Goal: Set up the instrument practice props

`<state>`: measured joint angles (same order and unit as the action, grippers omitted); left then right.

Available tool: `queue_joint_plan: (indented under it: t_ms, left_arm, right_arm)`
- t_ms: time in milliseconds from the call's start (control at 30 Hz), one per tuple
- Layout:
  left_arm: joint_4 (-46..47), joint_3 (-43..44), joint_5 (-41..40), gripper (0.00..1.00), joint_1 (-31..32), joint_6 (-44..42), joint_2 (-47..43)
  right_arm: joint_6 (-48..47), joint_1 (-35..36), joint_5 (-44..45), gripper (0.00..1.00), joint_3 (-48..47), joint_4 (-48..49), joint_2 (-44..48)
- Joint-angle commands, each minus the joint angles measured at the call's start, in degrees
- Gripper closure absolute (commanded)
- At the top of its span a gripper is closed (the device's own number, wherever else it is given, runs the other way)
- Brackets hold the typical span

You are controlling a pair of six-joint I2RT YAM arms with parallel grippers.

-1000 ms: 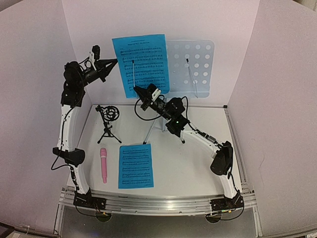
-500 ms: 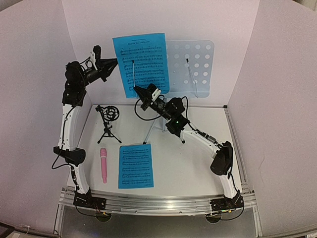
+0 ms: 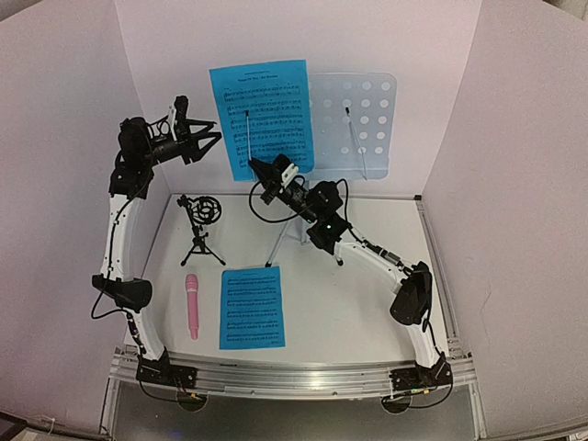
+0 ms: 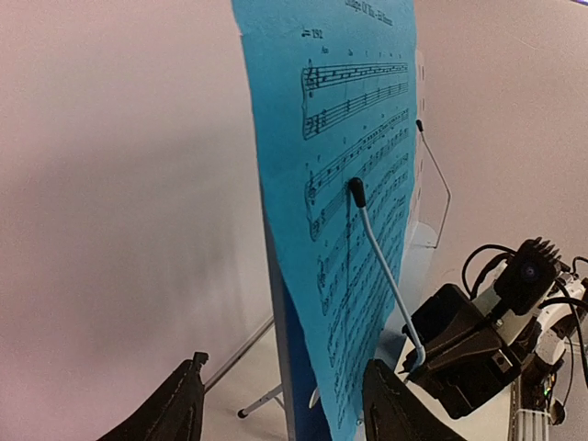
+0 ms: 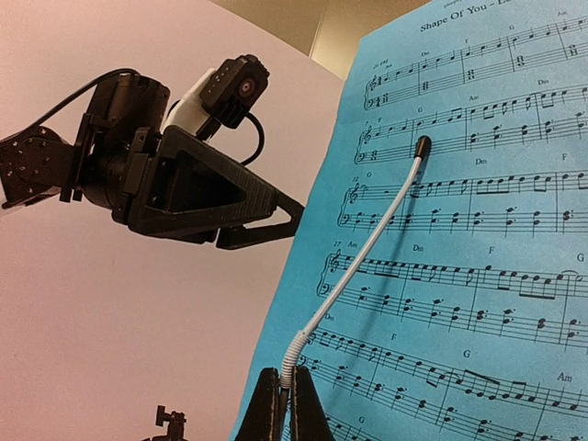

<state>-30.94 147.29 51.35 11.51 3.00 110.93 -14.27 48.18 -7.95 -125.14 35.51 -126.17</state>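
L hand (image 4: 285, 360) jaws apart, just beside left edge of bright-blue sheet music w/ black staves (image 3: 266, 101) — sheet upright on pale-blue perforated music stand (image 3: 367, 119). R hand (image 5: 283, 397) pinched together on base of white wire page-holder (image 5: 363, 253).

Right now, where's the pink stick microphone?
Top view, left side: the pink stick microphone lies between the left arm and the flat bright-blue music sheet, just below the small black tripod.

The left gripper (image 3: 204, 129) now has its 2 fingers (image 4: 175, 409) spread apart; 1 second ago they were pinched together at the left edge of the upright bright-blue sheet music (image 3: 266, 110). That edge now stands free between them. The left arm's elbow (image 3: 124, 292) sits a little farther left.
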Motion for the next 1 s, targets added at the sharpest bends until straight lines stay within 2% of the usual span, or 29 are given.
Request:
queue_joint_plan:
  t_ms: [0, 133, 367, 633, 733, 967]
  left_arm:
    - [1.29, -1.80, 3.93, 0.41, 1.16, 0.01, -2.68]
    - [2.36, -1.91, 2.21, 0.44, 1.39, 1.51, -1.89]
    - [2.62, -2.12, 2.12, 0.73, 2.77, 1.94, -1.40]
    - [2.81, -1.90, 1.93, 0.83, 2.97, 2.14, -0.96]
    - [3.29, -1.83, 1.24, 0.98, 3.08, 2.32, -0.66]
    - [5.35, -0.96, -0.91, 1.00, 3.18, 2.60, 0.09]
  right_arm:
    - [-1.21, 0.11, -0.34, 1.00, -2.97, 5.35, 1.33]
    - [-1.03, 0.12, -0.55, 1.00, -2.91, 5.34, 1.34]
    - [-1.20, 0.11, -0.34, 1.00, -2.85, 5.27, 1.36]
    - [-1.36, 0.14, -0.30, 1.00, -3.11, 5.20, 1.18]
    - [-1.37, 0.07, -0.22, 1.00, -3.24, 5.19, 1.03]
    - [-1.32, 0.13, -0.21, 1.00, -3.55, 5.19, 0.84]
